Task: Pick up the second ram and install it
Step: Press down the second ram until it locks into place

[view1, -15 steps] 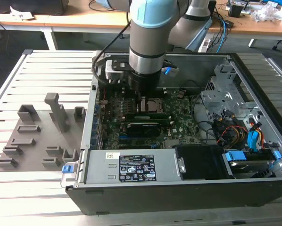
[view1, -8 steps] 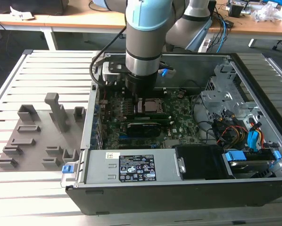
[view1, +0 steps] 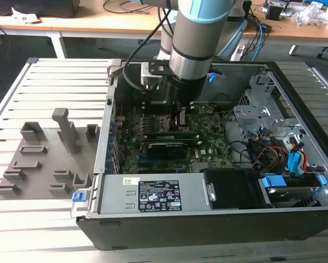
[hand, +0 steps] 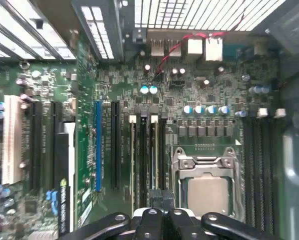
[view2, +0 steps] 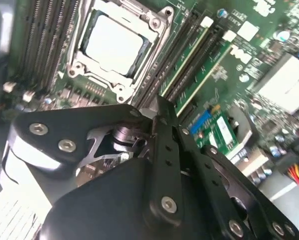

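Observation:
The second ram is a slim green strip standing in a slot right beside the processor socket, with another green strip one slot further from the socket. In the second wrist view the second ram lies to the right of the socket. My gripper is shut, its black fingers side by side over the near end of that strip; whether they touch it I cannot tell. In the exterior view the gripper reaches down into the open computer case just above the ram.
A wider black card with a green edge sits next to the ram slots. The power supply box lines the case front, and a drive cage and loose cables fill the exterior view's right. A grey fixture tray lies on the slatted table.

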You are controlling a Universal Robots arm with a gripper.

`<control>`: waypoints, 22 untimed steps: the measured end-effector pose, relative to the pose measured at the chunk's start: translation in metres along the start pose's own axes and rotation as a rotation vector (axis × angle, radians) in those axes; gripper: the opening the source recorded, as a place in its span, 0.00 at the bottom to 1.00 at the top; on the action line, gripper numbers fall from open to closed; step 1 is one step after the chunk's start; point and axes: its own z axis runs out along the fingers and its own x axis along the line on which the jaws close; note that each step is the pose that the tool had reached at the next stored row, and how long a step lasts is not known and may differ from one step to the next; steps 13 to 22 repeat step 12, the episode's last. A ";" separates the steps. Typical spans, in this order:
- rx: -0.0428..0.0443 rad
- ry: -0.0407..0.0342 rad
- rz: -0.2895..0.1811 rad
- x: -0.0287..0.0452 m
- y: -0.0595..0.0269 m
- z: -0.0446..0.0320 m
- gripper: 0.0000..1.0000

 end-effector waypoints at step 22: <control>0.0000 -0.0001 0.000 -0.0015 0.0013 -0.0245 0.11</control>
